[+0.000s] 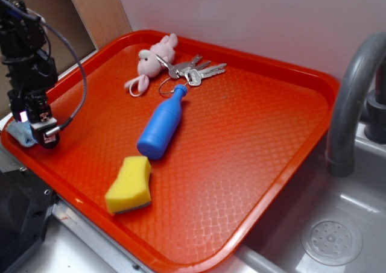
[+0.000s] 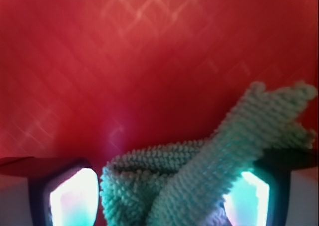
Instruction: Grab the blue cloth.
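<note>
The gripper [image 1: 41, 128] is down at the tray's [image 1: 253, 134] near-left corner, right over the cloth [image 1: 20, 134], which pokes out pale blue behind it by the rim. From the wrist view the cloth [image 2: 199, 171] sits bunched between the two fingers [image 2: 75, 196], a fuzzy fold sticking up toward the right; the fingers stand apart on either side of it, and they don't press it yet. Further along the tray lie a yellow sponge [image 1: 129, 185], a blue bottle [image 1: 161, 125] on its side, keys [image 1: 196, 71] and a pink plush [image 1: 154, 59]. A sink [image 1: 338, 237] and grey faucet [image 1: 353, 98] sit to the right.
</note>
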Motion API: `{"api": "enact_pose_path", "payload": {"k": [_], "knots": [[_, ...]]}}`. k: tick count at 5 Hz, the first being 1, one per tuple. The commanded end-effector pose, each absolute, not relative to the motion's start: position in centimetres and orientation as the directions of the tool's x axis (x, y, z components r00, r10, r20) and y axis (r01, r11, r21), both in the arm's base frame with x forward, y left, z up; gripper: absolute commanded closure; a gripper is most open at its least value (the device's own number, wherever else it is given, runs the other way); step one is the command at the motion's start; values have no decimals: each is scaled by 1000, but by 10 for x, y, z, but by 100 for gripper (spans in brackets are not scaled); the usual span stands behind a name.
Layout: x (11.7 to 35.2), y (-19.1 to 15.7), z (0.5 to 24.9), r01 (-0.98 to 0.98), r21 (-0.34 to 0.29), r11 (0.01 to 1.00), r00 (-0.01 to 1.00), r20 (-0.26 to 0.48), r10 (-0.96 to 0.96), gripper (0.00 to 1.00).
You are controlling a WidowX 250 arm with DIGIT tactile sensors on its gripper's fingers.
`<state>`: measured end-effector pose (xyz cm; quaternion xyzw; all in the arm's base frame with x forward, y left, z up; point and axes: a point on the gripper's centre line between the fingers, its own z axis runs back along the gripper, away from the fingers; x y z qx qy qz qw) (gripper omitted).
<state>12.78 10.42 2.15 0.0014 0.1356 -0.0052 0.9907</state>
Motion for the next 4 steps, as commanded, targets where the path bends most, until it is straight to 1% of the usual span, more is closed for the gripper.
{"api": "enact_pose_path", "payload": {"k": [1, 2, 3, 4], "knots": [[116, 107, 28, 7, 35, 999, 977, -212, 0, 100], [113, 108, 28, 0, 30, 1000, 979, -205, 6, 100], [120, 107, 30, -7, 25, 1000, 979, -205, 12, 100], [123, 107, 30, -16, 18, 1000, 977, -214, 19, 100]]}}
